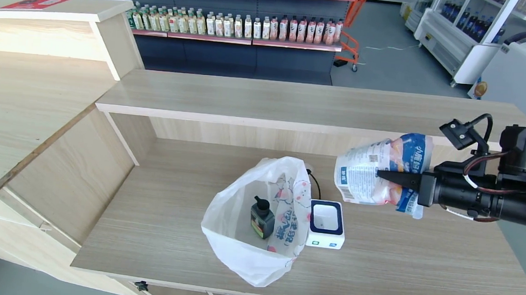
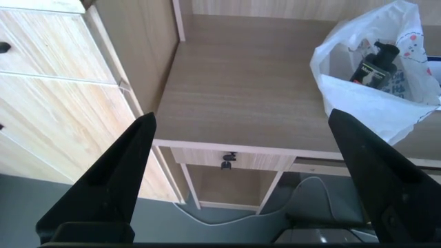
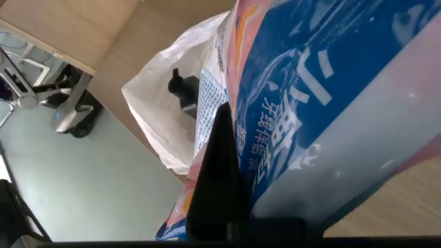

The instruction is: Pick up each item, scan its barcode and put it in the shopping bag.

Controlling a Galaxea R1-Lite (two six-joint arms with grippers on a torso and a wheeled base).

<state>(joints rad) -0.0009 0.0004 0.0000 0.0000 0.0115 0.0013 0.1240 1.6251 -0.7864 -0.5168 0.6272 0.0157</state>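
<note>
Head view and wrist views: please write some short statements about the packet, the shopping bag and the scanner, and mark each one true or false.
1. The right end effector grips the packet in the air. True.
2. The scanner stands beside the shopping bag on the counter. True.
3. The shopping bag is empty. False: a dark pump bottle stands in it.
4. The left end effector is shut on the bottle. False: it is open and holds nothing.

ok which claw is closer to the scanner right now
Right. The right claw holds the snack packet in the air just beside the scanner, on its right. The left claw hangs open off the counter's front edge, with the shopping bag between it and the scanner.
</note>
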